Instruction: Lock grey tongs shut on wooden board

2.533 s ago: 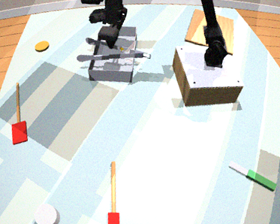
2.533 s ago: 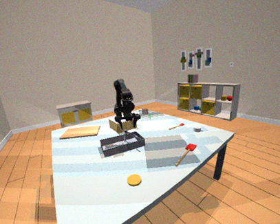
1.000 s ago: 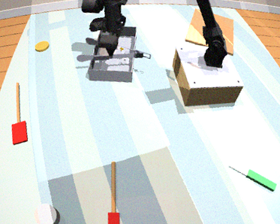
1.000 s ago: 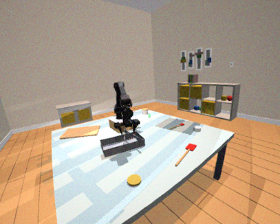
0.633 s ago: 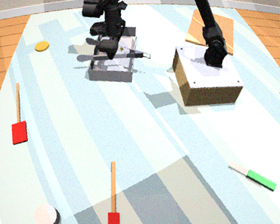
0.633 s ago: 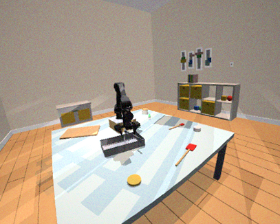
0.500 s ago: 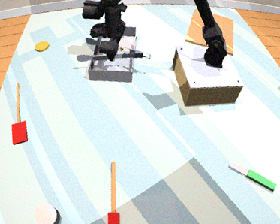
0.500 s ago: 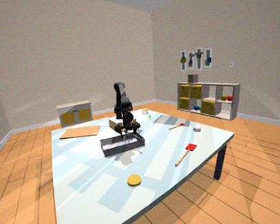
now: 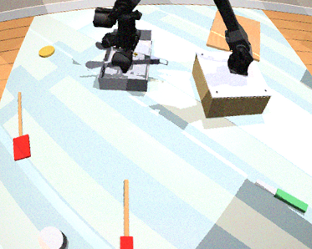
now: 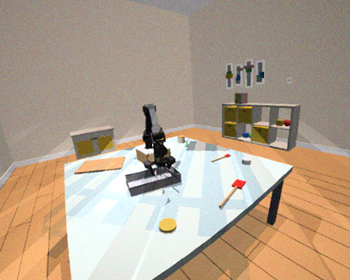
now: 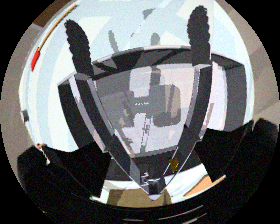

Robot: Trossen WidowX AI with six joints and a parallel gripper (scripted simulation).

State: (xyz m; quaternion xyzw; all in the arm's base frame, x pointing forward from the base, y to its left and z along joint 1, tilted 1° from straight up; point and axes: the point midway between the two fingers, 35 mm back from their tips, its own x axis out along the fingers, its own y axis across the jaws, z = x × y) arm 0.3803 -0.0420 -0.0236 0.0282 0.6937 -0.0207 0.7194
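The grey tongs (image 9: 155,62) (image 11: 199,37) lie open in a V across the grey roasting tin (image 9: 106,82) (image 10: 153,187) (image 11: 235,90). Their dark scalloped tips stick out past the tin's left wall in the top view, and their hinge end sticks out to the right. My gripper (image 9: 116,50) (image 10: 159,163) (image 11: 150,132) is wide open and empty, low over the tin, with its black fingers towards the outer sides of the two tong arms. It hides part of the tongs in the top view. The wooden board (image 9: 236,33) (image 10: 100,165) (image 11: 200,185) lies flat at the back, with no tongs on it.
A wooden box with a white top (image 9: 229,80) stands right of the tin in the top view, under the arm's base. A yellow disc (image 9: 46,50) (image 10: 167,225) lies left of the tin in the top view. Two red-headed spatulas (image 9: 22,147) (image 9: 127,245), a white cylinder (image 9: 52,239) and a green-handled tool (image 9: 290,200) lie farther off.
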